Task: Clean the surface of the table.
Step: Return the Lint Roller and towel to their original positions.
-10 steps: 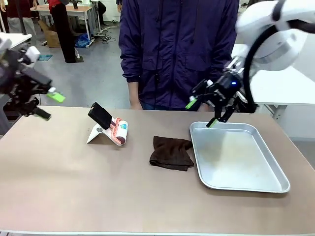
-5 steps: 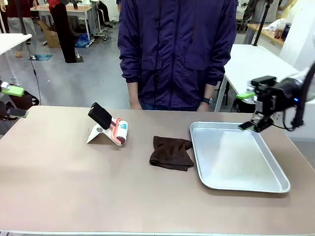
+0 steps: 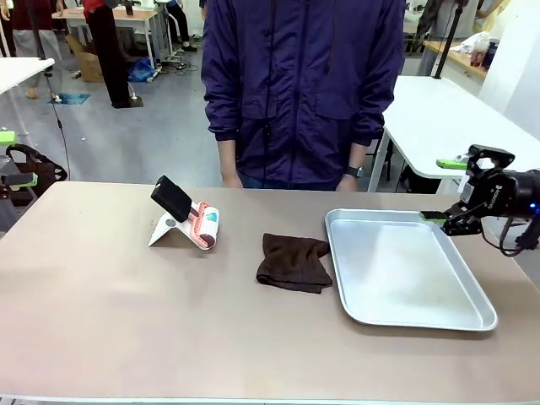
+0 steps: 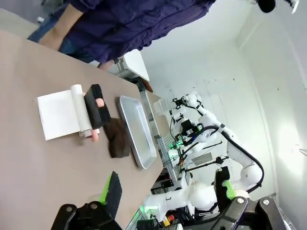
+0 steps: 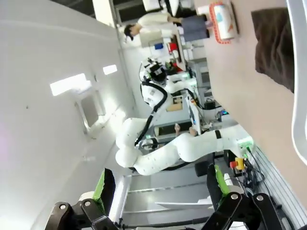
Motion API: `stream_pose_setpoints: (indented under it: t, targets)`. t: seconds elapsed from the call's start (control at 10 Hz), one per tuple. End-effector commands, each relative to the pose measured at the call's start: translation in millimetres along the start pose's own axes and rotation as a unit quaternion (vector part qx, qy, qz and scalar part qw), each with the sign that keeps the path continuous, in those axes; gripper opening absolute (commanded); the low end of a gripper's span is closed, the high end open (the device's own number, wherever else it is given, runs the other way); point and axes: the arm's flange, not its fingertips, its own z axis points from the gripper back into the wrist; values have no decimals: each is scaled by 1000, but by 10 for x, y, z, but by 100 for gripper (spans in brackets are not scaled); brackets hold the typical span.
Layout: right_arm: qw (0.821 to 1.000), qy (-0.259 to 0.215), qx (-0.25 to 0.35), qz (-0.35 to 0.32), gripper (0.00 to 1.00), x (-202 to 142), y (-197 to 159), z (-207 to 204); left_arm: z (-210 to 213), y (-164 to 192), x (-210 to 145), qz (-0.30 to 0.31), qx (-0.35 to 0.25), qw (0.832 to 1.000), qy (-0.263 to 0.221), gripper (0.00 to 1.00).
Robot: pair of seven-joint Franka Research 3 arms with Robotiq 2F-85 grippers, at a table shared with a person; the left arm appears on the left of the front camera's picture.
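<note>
Workshop floor with white-topped tables behind; the brownish-taupe counter (image 3: 126,321) fills the lower two thirds of the front view, edge to edge. On it, right of centre: shiny metal tray (image 3: 481,299), nothing in it. Just left of the tray, touching or nearly touching its left rim, a crumpled dark brown cloth (image 3: 293,262). Farther left, centre-left of frame, a lint roller (image 3: 205,225) with a red-and-white roll and black handle (image 3: 174,198), lying on a white sheet (image 3: 160,231). Person in a dark purple jacket (image 3: 304,84) stands at the far edge, top centre, arms down at their sides, wristwatch (image 3: 352,172) on the arm at picture right. Right pincer (image 3: 445,189) at the right edge of frame, hovering past the tray's far right corner, off the counter surface, released, green pads well apart, nothing between them. Left pincer (image 3: 10,158) barely in at the far left edge, above the counter's left end; two green pads visible, apart. Left wrist view: left pincer (image 4: 170,189) released, fingers (image 4: 112,191) wide, nothing held; counter (image 4: 29,163) runs tilted across the left half, with sheet (image 4: 58,114), roller, cloth (image 4: 118,139) and tray (image 4: 136,127) lined up mid-frame. Right wrist view: right pincer (image 5: 160,184) released, gap clear; cloth (image 5: 273,48) and roller (image 5: 221,21) at upper right.
</note>
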Motion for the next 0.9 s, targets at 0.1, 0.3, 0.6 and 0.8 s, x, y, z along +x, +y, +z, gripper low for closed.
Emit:
stream_pose_setpoints:
  t: [0.1, 0.3, 0.6, 0.8]
  targets:
    - [998, 44, -47, 3, 100, -24, 64, -42, -53, -147, -48, -21, 7, 999, 29, 100]
    - [998, 44, -47, 3, 100, -24, 64, -42, -53, -147, -48, -21, 7, 999, 29, 100]
    - [998, 44, -47, 3, 100, -24, 64, -42, -53, -147, -48, -21, 7, 999, 29, 100]
    - [998, 44, -47, 3, 100, -24, 64, -42, -53, -147, -48, -21, 7, 999, 29, 100]
